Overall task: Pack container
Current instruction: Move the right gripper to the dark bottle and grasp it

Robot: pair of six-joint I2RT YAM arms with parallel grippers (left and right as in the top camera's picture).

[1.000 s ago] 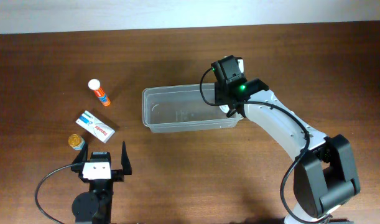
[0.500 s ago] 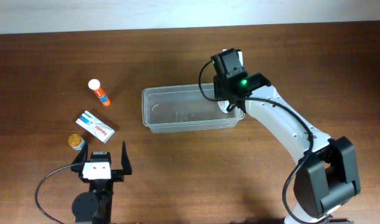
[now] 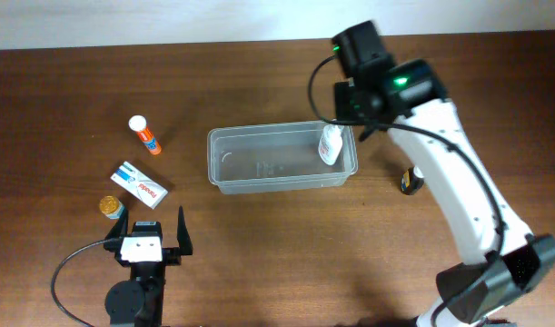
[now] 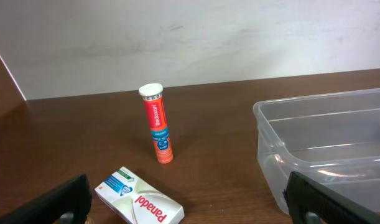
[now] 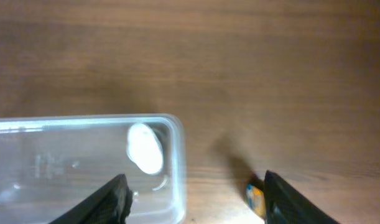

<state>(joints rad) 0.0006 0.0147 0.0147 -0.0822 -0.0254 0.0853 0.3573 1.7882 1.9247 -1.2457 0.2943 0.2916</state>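
After the right jaws part, empty, and rise, a white bottle (image 3: 330, 145) rests in the right end of the container (image 3: 259, 168), mid-surface: one item packed. Tube (image 3: 144, 134), box (image 3: 138, 184) and jar (image 3: 112, 208) wait at left near the idle, wide-apart left jaws.

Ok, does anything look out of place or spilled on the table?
Nothing looks spilled or damaged. The only oddity is a small yellow item sitting alone just right of the container, outside it.

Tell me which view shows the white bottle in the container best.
Overhead: the white bottle shows whole, inside the container. The right wrist view gives only a blurred white oval; the left wrist view misses it.
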